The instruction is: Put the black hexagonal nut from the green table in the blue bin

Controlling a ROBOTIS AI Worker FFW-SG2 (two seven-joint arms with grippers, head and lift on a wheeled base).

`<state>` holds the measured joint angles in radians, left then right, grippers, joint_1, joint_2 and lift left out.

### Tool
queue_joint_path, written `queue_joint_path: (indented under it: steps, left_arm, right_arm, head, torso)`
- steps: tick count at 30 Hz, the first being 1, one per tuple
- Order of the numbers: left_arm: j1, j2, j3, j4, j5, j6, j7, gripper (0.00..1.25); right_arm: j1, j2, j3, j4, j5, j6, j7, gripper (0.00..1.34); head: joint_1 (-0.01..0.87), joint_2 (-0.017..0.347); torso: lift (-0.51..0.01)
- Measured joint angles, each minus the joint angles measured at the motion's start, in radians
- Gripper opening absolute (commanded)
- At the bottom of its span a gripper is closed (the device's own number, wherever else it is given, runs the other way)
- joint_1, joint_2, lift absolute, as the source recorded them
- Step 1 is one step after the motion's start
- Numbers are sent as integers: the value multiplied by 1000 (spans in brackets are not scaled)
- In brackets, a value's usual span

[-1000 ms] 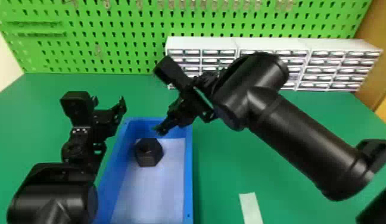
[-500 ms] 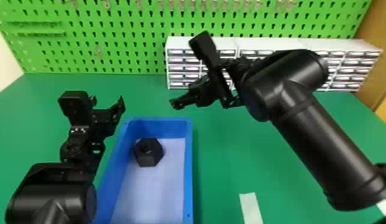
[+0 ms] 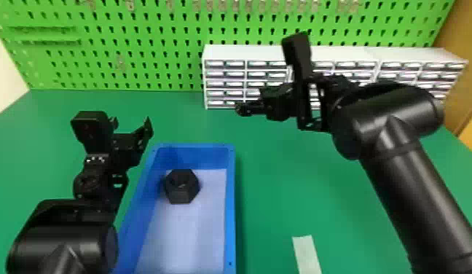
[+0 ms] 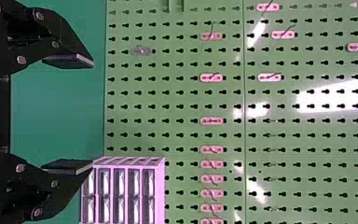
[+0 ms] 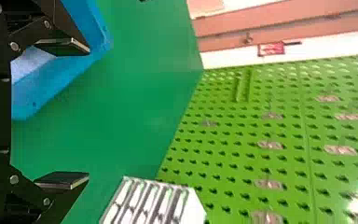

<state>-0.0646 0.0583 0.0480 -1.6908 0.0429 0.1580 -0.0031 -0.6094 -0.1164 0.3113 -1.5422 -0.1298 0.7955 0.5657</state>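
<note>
Black hexagonal nut (image 3: 182, 186) in the blue bin (image 3: 230, 211), head view's lower left-centre.
Dull, chunky, six-sided, round hollow facing up; left gripper (image 3: 131, 124) at left and right gripper (image 3: 243, 108) at upper centre, both spread wide.

no legible text (seemingly)

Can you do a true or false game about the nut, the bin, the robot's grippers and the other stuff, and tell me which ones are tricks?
1. The nut is inside the blue bin. True.
2. The right gripper is holding the nut. False: it is open and empty.
3. The left gripper is open. True.
4. The pegboard is red. False: it is green.
5. The white strip is in the bin. False: it lies on the table, to the right of the bin.
</note>
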Motion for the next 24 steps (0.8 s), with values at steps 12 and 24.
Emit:
queue_joint_path:
  steps: [12,24]
  left_arm:
    - [3,0,2,-4,3,0,0,762]
    - [8,0,3,-7,9,0,0,762]
  right_arm:
    - [134,22,-159,-44,11,-153,-89,1005]
    - [261,45,-250,-50,2,-328,-239,1005]
  head:
    - [686,51]
    - [686,51]
  torso:
    - [-96]
    - [-96]
